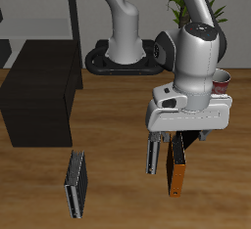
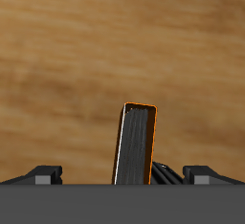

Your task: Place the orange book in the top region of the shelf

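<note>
The orange book [image 1: 177, 169] stands upright on its edge on the wooden table, near the front edge. My gripper [image 1: 181, 141] hovers just above its top edge with the jaws open and holding nothing. In the wrist view the orange book [image 2: 136, 144] rises between the two spread fingertips [image 2: 43, 174], and my gripper [image 2: 124, 175] is not touching it. The shelf [image 1: 39, 96] is the large blackish-brown unit with a flat top, well off to the side and farther back.
A grey-striped book [image 1: 154, 156] stands right beside the orange book, and its dark edge shows in the wrist view [image 2: 166, 174]. Another grey-striped book [image 1: 76, 184] stands near the front edge below the shelf. A red mug [image 1: 223, 78] sits behind my gripper.
</note>
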### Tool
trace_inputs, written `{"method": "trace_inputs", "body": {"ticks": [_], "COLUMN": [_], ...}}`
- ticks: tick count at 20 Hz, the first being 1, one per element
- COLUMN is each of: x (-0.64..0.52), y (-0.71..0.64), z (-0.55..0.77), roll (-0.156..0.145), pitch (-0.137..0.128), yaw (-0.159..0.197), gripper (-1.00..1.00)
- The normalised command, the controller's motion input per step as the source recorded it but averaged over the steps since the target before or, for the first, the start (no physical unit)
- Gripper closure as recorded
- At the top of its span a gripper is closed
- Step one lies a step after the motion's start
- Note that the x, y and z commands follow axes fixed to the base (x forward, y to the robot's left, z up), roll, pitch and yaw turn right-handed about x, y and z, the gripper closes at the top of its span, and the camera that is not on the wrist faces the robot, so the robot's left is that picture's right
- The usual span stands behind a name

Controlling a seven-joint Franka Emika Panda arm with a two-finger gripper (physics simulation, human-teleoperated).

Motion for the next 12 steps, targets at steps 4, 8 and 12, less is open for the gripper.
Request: {"method": "trace_inputs", "body": {"ticks": [4,8,12], "x": [0.02,0.05,-0.01], "y": [0.02,0.04,0.02], "z": [-0.29,-0.36,-0.19], "roll": [0.001,-0.014,0.010], "pitch": [0.041,0.047,0.018], "yaw": [-0.004,0.008,-0.006], "gripper": [-1.00,-1.00,-1.00]}}
